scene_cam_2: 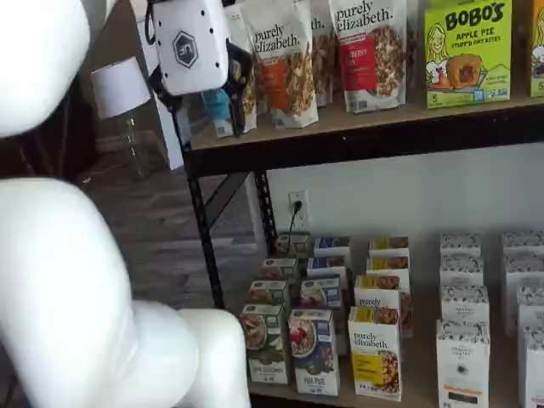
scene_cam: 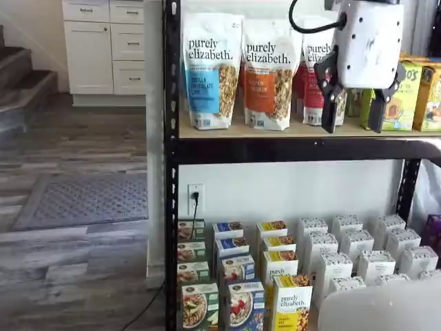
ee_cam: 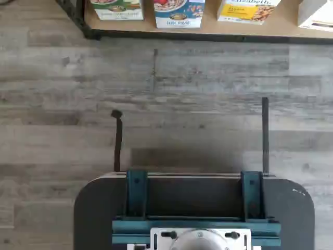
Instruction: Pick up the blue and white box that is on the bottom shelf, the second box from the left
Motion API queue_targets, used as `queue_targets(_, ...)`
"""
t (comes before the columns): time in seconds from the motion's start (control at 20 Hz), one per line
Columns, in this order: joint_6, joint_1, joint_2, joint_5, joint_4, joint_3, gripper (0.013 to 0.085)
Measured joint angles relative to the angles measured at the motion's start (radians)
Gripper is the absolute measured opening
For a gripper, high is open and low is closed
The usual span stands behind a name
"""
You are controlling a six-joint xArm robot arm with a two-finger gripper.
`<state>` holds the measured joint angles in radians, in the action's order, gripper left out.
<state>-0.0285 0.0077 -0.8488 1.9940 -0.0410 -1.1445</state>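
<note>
The gripper (scene_cam: 353, 127) hangs at the upper right of a shelf view, its white body in front of the granola bags on the upper tier and its two black fingers (scene_cam: 329, 103) pointing down past the shelf edge with a plain gap between them; the jaws are spread and hold nothing. In the other shelf view the gripper (scene_cam_2: 208, 102) appears at the upper left, face-on, partly hidden by its white body. The white arm (scene_cam_2: 51, 280) fills the left side of that frame. The blue and white box (scene_cam: 246, 305) stands upright at the front of the bottom shelf (scene_cam_2: 425, 374), low in the frame and far below the gripper. It sits between the green and white box (scene_cam: 199, 305) on its left and the yellow and white box (scene_cam: 293, 301) on its right, each just beside it. Rows of matching cartons stand behind all three. In the wrist view the blue and white box (ee_cam: 179, 13) shows at the frame's edge on the wooden shelf board, with grey plank flooring (ee_cam: 182, 94) between it and the dark mount (ee_cam: 193, 208) with teal brackets.
</note>
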Motion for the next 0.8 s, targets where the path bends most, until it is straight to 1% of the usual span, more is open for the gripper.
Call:
queue_targets(0.05,-0.009,0.015,-0.007,-0.013,0.017,0.007,0.085)
queue_targets(0.1,-0.038,0.069,-0.034,-0.057,0.076,0.031,0.085)
queue_targets(0.2,-0.051,0.087,-0.043,-0.076,0.099,0.04,0.085)
queue_targets(0.45,-0.049,0.08,-0.044,-0.088,0.092,0.047,0.085)
queue_targets(0.6,-0.041,0.063,-0.048,-0.105,0.07,0.06,0.085)
queue_targets(0.8,-0.044,0.065,-0.05,-0.127,0.064,0.086,0.085)
